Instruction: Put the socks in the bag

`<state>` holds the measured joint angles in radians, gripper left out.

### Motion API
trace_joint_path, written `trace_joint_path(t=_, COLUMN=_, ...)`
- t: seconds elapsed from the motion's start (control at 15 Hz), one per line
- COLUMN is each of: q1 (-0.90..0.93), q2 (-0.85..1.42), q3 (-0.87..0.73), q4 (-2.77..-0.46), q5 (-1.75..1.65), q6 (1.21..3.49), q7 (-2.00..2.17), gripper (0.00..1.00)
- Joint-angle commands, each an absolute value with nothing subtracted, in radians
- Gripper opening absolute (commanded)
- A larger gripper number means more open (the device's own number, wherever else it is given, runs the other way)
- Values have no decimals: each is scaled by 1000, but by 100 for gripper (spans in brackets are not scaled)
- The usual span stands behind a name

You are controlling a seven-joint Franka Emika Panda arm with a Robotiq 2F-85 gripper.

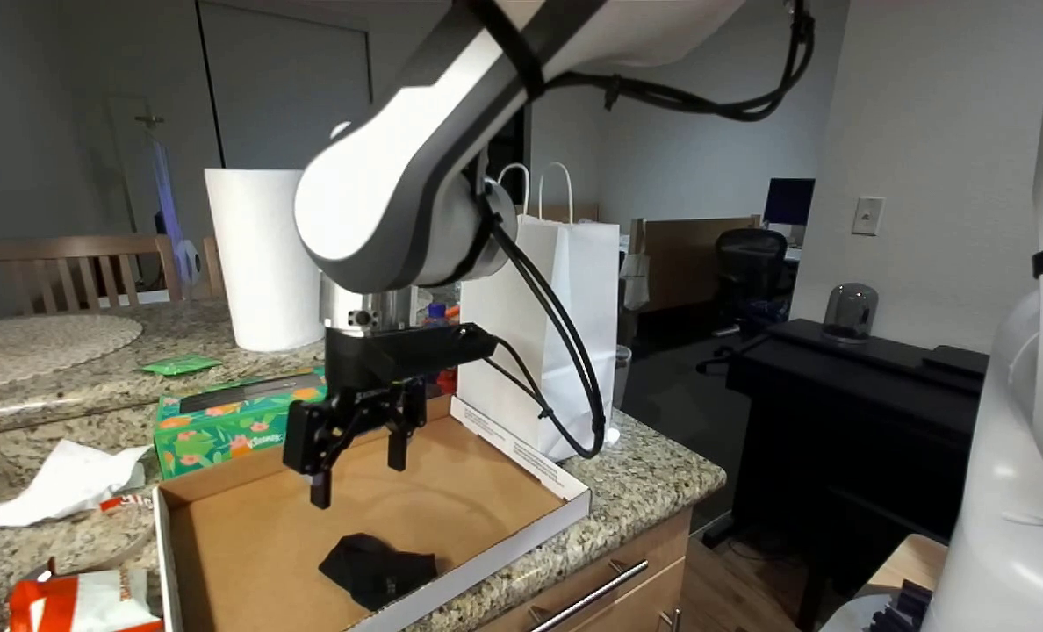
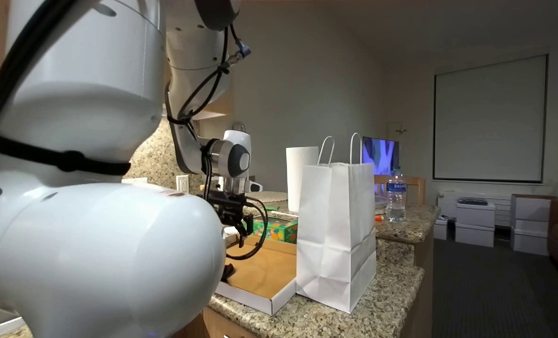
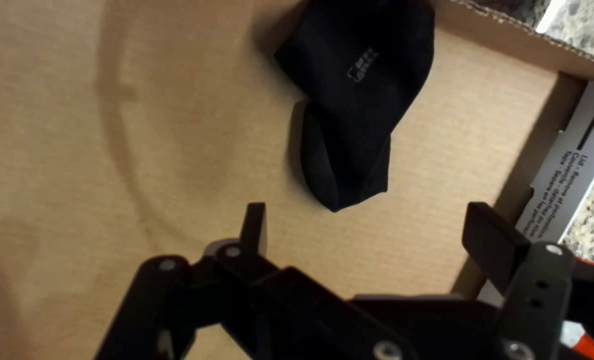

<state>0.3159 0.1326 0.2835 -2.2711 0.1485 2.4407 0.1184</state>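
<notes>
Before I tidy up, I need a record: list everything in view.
Counter: one, speckled, foreground
Cardboard tray: one, brown, on counter
Socks: number unclear, black, in tray
Paper bag: one, white, beside tray
Tissue box: one, green, beside tray
Crumpled tissue: one, white, beside tray
Packet: one, red and white, beside tray
Paper roll: one, white, upper counter level
Placemat: one, beige, upper level
Sachet: one, green, upper level
Bottle: one, clear, upper level
Half-hidden items: several, multicoloured, near bag
Background furniture: several, mixed, beyond counter
Arm: one, white, over counter
Tool: one, black, open above tray
</notes>
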Motion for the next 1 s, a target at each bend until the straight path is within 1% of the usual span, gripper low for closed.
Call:
trace_joint_path(t=0.0, q1=330, q2=157, q3=285, q4=-2294, q5=96, q6=2487, q7=172, gripper=100)
trace_joint_path(t=0.8, q1=382, q2=276, q3=280, q4=-2267, q5=19, q6=2453, q7=225, gripper=100)
trace_joint_path(t=0.87, q1=384, q2=285, q3=279, q4=-2262, q5=15, q6=2446, q7=224, gripper=80)
trace_joint_path(t=0.93, q1=385, q2=292, q3=277, q4=-2260, q5=11, q6=2446, q7=226, gripper=74)
